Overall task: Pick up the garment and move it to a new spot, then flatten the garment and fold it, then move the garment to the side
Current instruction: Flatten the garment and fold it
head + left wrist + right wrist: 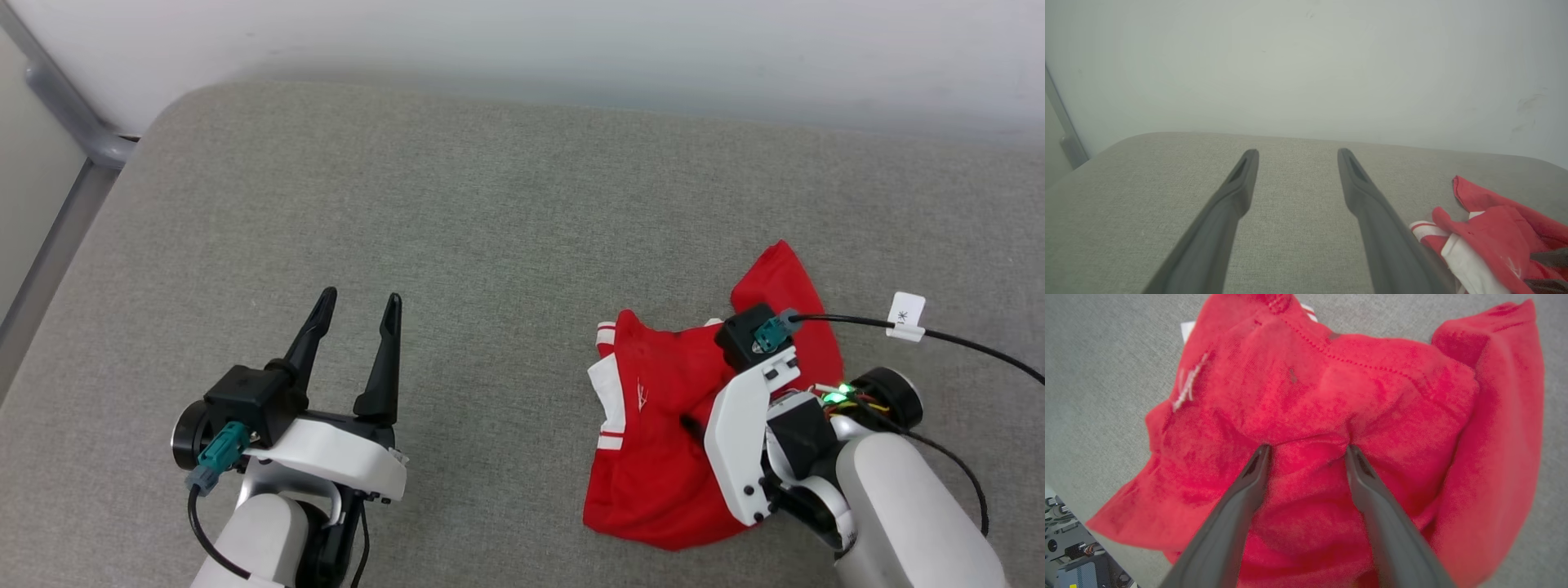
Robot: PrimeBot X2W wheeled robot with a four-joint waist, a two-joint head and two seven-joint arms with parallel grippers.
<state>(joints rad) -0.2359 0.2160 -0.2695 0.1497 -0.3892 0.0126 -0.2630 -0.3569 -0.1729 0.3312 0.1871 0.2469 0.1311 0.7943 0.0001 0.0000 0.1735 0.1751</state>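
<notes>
Here's the garment point(653, 465) — a bright red T-shirt, crumpled in a loose heap on the grey fabric surface point(490, 204), over on the robot's right side and low in the head view. 1 white sleeve point(611, 392) with red-and-white stripe trim pokes out on the heap's left side. A small white logo point(642, 394) sits on the red just beside it. 1 red corner points away toward the white wall point(571, 41). The cloth is rumpled and folded over itself, nowhere near flat.

The right gripper point(1308, 448) is down on top of the heap. Its 2 dark fingers are spread wide, both tips pressed into the red cloth with a ridge of fabric bunched between them — the cloth is not pinched, so nothing is clamped.

The left gripper point(361, 296) is well apart from the shirt, over bare grey surface, jaws wide and holding nothing. In its wrist view the shirt lies off to the right, beside the right-hand finger.
</notes>
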